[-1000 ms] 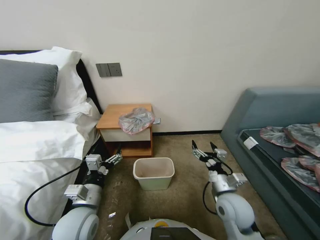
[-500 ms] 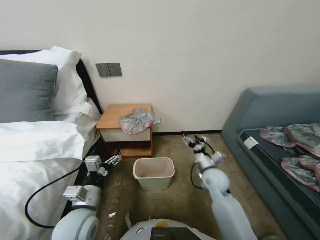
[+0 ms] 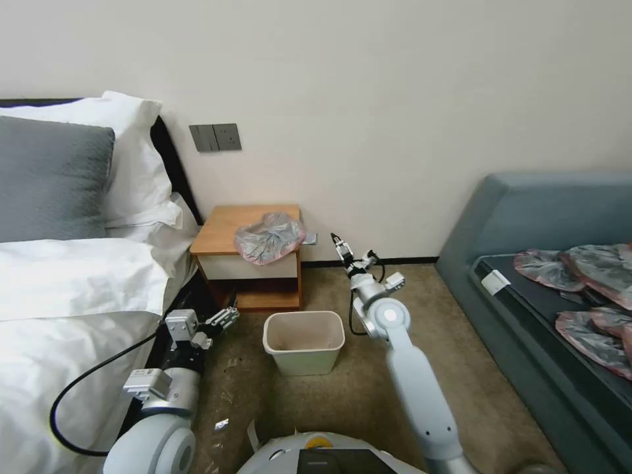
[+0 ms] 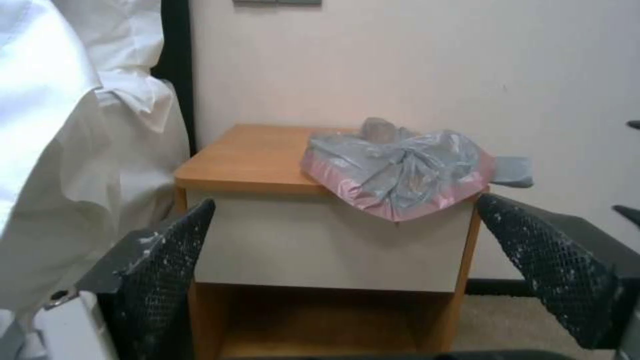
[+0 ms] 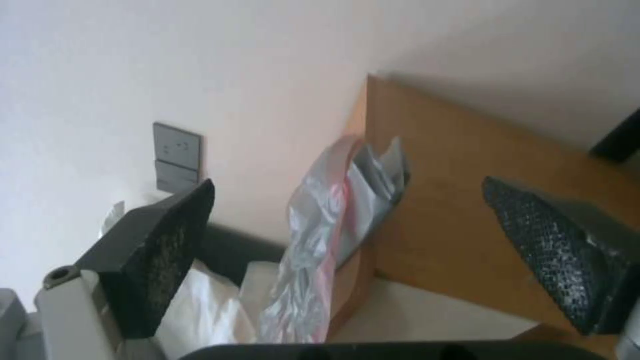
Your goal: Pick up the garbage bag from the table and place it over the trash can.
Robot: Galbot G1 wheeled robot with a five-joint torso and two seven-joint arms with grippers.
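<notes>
The garbage bag [image 3: 270, 238], crumpled grey plastic with a pink rim, lies on the table [image 3: 224, 230], overhanging its front right corner. My right gripper [image 3: 341, 247] is stretched out just right of the table, at about the height of its top, and stands open. In the right wrist view the bag [image 5: 327, 235] and the wooden top [image 5: 460, 200] sit between the open fingers [image 5: 167, 240], still apart from them. The trash can [image 3: 304, 342] stands on the carpet in front of the table. My left gripper [image 3: 226, 318] hangs open, low by the bed, facing the table [image 4: 253, 160] and the bag [image 4: 397, 172].
A bed with white pillows [image 3: 79, 263] borders the table on the left. A blue-grey sofa [image 3: 540, 263] at the right carries several flattened bags [image 3: 586, 283]. The wall [image 3: 368, 131] is close behind the table, with a switch panel [image 3: 215, 137]. Carpet lies open around the bin.
My right arm has reached forward and to the left, from beside the bin to the table's right side. The left arm has hardly moved.
</notes>
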